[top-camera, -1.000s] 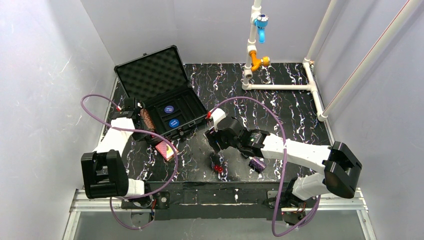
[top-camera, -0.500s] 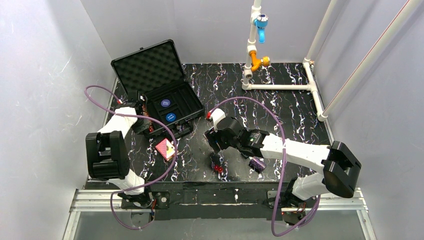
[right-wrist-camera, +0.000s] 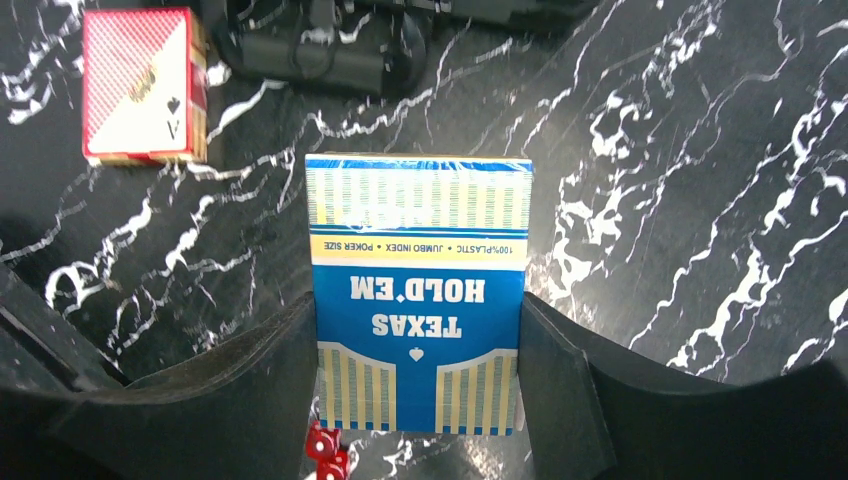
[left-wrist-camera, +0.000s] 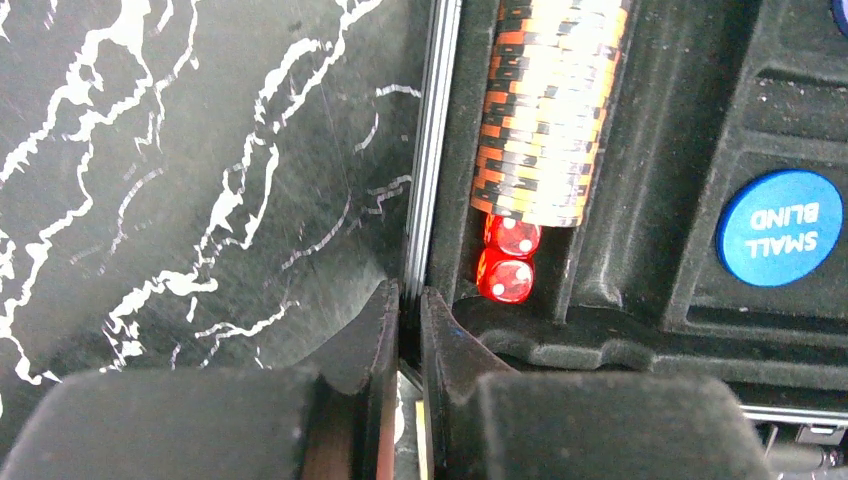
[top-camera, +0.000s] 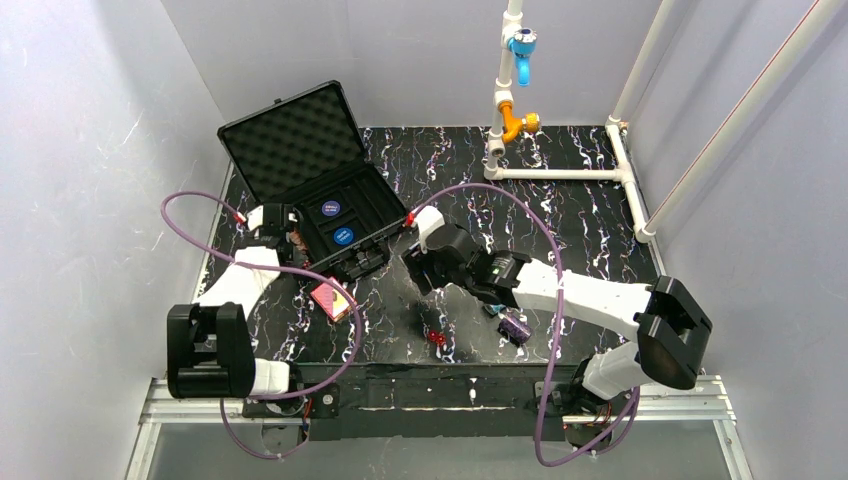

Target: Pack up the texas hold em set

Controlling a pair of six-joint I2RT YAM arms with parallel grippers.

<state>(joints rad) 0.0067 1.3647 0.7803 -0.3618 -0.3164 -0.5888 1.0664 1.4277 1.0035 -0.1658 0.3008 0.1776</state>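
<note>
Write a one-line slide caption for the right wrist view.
Right claw holds the blue card box over the black marbled table; the red card box lies beyond.

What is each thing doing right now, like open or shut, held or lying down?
Case: open, lid up.
Left gripper: shut on the case's side wall.
Right gripper: shut on the blue card box.
Blue card box: held between the right fingers.
Red card box: lying flat on the table.
Chip stack: lying sideways in the case.
Two dice: in the case, beside the chip stack.
Purple chips: on the table.
</note>
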